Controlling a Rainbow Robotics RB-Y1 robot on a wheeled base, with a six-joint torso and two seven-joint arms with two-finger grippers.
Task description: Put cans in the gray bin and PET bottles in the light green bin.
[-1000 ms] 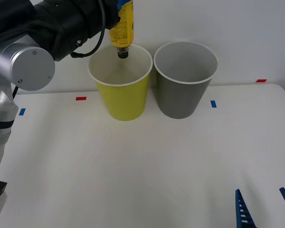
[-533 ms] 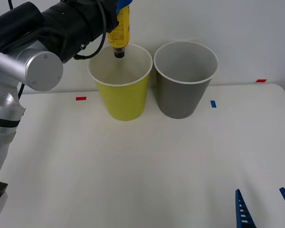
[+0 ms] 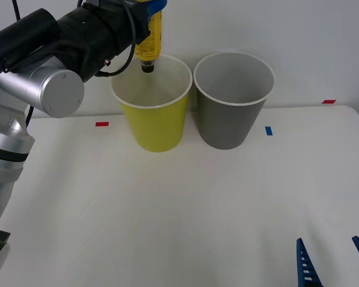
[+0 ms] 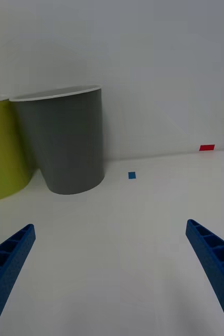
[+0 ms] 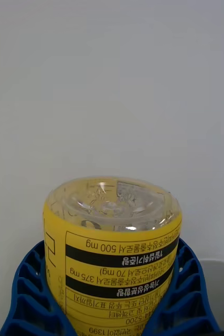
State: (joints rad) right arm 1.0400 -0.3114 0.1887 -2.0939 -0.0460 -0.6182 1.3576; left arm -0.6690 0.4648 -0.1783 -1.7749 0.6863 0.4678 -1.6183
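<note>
**A:** While the left gripper (image 3: 151, 6) hangs high at about eleven o'clock in the front view, what is it clamped on?

**B:** Its blue ribbed fingers (image 5: 28, 283) wrap both sides of the PET bottle (image 3: 149, 37), pressing on the yellow label. The bottle hangs upside down, black cap lowest, just above the rim of the light green bin (image 3: 152, 113), toward the bin's far side. The cap has not gone below the rim.

**A:** And from the left wrist?

**B:** The bottle's clear base (image 5: 112, 202) faces the camera, with the label's dark bands and print beneath it.

**A:** Where do the bins stand?

**B:** Side by side at the table's (image 3: 179, 209) far edge, around twelve o'clock. The gray bin (image 3: 232, 101) sits at three o'clock of the green one, their rims nearly touching. Both are upright, and no contents can be made out in either.

**A:** The other arm?

**B:** The right gripper (image 3: 330, 263) waits low at five o'clock, its jaws spread wide with nothing between them. Its wrist view looks across the bare tabletop at the gray bin, with the green one beside it at the frame's edge. A small blue tape mark (image 4: 131, 175) lies just beside the gray bin, and a red tape mark (image 4: 206, 148) farther along by the wall.
</note>
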